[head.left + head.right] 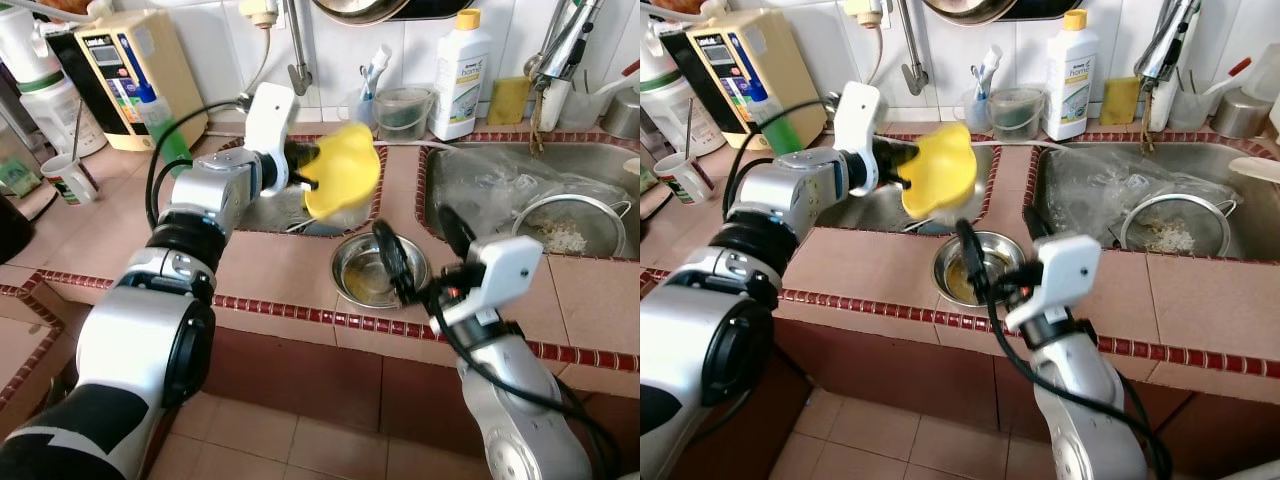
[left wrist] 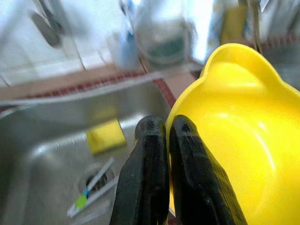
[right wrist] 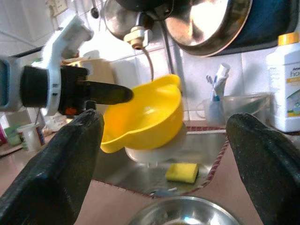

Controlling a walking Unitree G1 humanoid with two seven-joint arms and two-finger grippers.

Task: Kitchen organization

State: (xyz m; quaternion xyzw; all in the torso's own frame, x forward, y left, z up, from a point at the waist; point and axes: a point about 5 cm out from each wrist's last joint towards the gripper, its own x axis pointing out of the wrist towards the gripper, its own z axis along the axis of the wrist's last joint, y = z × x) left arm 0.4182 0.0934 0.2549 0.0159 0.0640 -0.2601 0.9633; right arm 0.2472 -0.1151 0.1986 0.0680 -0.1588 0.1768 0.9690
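Observation:
A yellow plastic bowl (image 1: 343,170) hangs tilted in the air over the left sink basin (image 1: 268,212), blurred by motion. My left gripper (image 1: 305,166) is shut on its rim, and its black fingers (image 2: 150,173) pinch the bowl's (image 2: 229,126) edge. A steel bowl (image 1: 373,270) with murky liquid rests on the tiled counter in front of the sinks. My right gripper (image 1: 418,246) stands open just above and beside that steel bowl (image 3: 180,218), with nothing between its fingers (image 3: 56,173). A yellow sponge (image 3: 182,172) lies in the left basin.
The right sink (image 1: 600,160) holds a steel strainer (image 1: 570,228) with scraps and a clear plastic bag. A white detergent bottle (image 1: 459,75), a glass cup (image 1: 402,112) and a sponge line the back ledge. A water purifier (image 1: 135,75) and mug (image 1: 68,180) stand at left.

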